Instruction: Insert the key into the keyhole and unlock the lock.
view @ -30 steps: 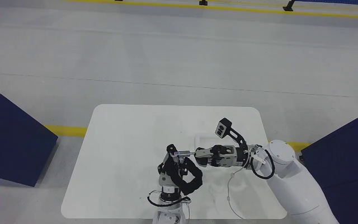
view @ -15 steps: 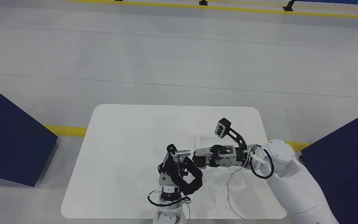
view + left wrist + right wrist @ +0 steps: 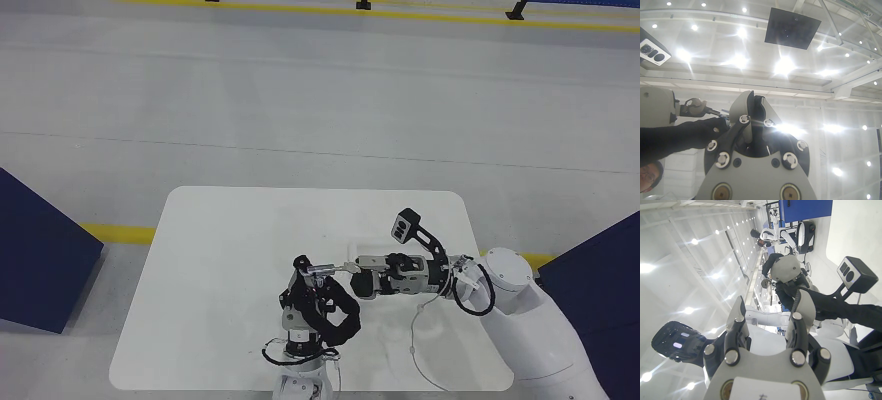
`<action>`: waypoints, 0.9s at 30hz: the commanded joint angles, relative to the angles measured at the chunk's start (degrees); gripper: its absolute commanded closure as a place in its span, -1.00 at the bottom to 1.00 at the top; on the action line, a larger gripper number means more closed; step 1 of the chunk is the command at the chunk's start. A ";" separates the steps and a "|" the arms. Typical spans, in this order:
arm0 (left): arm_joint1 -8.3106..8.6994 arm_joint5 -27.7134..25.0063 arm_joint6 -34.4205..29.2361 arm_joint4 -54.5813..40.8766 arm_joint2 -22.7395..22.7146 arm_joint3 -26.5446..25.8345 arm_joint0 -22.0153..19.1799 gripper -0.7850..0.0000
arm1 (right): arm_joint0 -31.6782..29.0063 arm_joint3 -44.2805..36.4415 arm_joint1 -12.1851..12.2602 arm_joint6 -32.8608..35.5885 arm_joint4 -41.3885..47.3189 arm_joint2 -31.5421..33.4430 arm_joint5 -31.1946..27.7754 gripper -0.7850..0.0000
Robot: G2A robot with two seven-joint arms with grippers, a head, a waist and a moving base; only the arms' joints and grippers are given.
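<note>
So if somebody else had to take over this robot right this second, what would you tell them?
Left gripper: pointing up above the white table, shut on the small lock, whose silver end pokes out sideways.
Right gripper: open, level with the lock, fingertips just off the flat silver metal key.
Key: sticks out of the lock's silver end with nothing clamping it, so it looks inserted; how deep, I cannot tell.
Done: insertion, apparently.
To do: close the right gripper on the key's head, turn it, and check that the lock opens.
</note>
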 commanded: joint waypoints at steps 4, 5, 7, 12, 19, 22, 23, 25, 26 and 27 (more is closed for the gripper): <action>-0.02 0.32 0.13 -0.05 -0.04 0.02 -0.04 1.00 | -0.25 0.19 0.12 0.45 -0.28 0.68 -0.09 0.41; -0.02 0.53 0.22 -0.03 0.03 0.07 -0.06 1.00 | -0.24 0.25 0.12 0.39 -0.43 0.70 -0.08 0.53; -0.02 0.78 0.25 0.04 0.07 0.12 -0.08 1.00 | -0.19 0.25 0.08 0.34 -0.49 0.58 -0.15 0.93; -0.01 1.02 0.43 0.40 0.02 0.16 -0.05 1.00 | 0.26 0.28 -0.10 0.44 -0.81 -0.12 -0.56 1.00; 0.04 1.48 0.24 0.95 0.01 0.14 0.18 1.00 | 0.75 0.30 -0.26 1.04 -0.76 -0.56 -0.83 1.00; 0.10 1.63 0.08 1.94 0.09 0.15 0.24 1.00 | 0.79 0.25 -0.30 1.25 -0.63 -0.60 -0.73 1.00; 0.10 1.66 0.10 2.12 0.08 0.12 0.29 1.00 | 0.78 0.25 -0.31 1.27 -0.59 -0.59 -0.74 1.00; 0.13 1.75 -0.01 2.67 0.06 0.05 0.39 1.00 | 0.73 0.17 -0.32 1.26 -0.60 -0.58 -0.74 1.00; 0.14 1.76 -0.02 2.83 0.02 0.01 0.47 1.00 | 0.68 0.12 -0.32 1.25 -0.60 -0.57 -0.67 1.00; 0.16 1.76 0.00 2.98 -0.03 -0.05 0.55 1.00 | 0.64 0.00 -0.32 1.22 -0.58 -0.55 -0.56 1.00</action>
